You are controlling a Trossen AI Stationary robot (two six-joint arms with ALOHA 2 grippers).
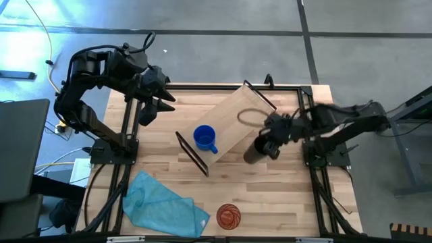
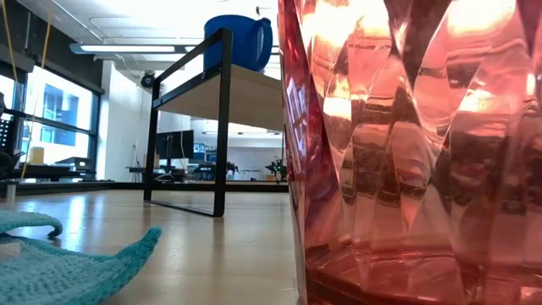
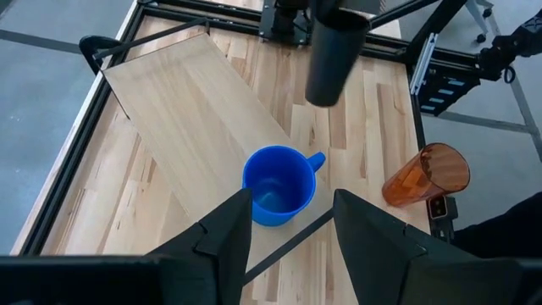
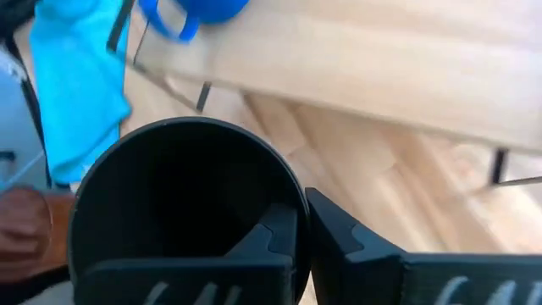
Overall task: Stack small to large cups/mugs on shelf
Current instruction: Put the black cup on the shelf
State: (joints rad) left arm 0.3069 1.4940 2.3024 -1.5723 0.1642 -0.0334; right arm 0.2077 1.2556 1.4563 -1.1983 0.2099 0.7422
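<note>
The blue mug [image 1: 204,138] stands upright on the light-wood shelf [image 1: 236,118], near its black-framed end closest to the table's near-left; it also shows in the low view [image 2: 241,38] and the left wrist view [image 3: 278,186]. My right gripper [image 1: 268,144] is shut on the black cup [image 1: 252,154], just off the shelf's near-right edge. The orange ribbed tumbler [image 1: 228,216] stands on the table by the near edge and fills the right half of the low view [image 2: 406,152]. My left gripper [image 3: 292,224] is open, raised over the far-left of the table [image 1: 160,102]. My right gripper holds the black cup by its rim wall [image 4: 298,216], on the side toward the table's right. One finger [image 4: 269,237] is inside the cup and the other finger [image 4: 351,241] outside. The fingers come from above and the right. The cup [image 3: 334,51] looks lifted clear, mouth up, slightly tilted.
A teal cloth [image 1: 162,202] lies crumpled on the near-left of the slatted tabletop [image 1: 283,202], left of the tumbler. The shelf sits diagonally across the table's middle, its far end by the black table frame [image 1: 270,86]. Bare wood lies between the shelf and the near edge.
</note>
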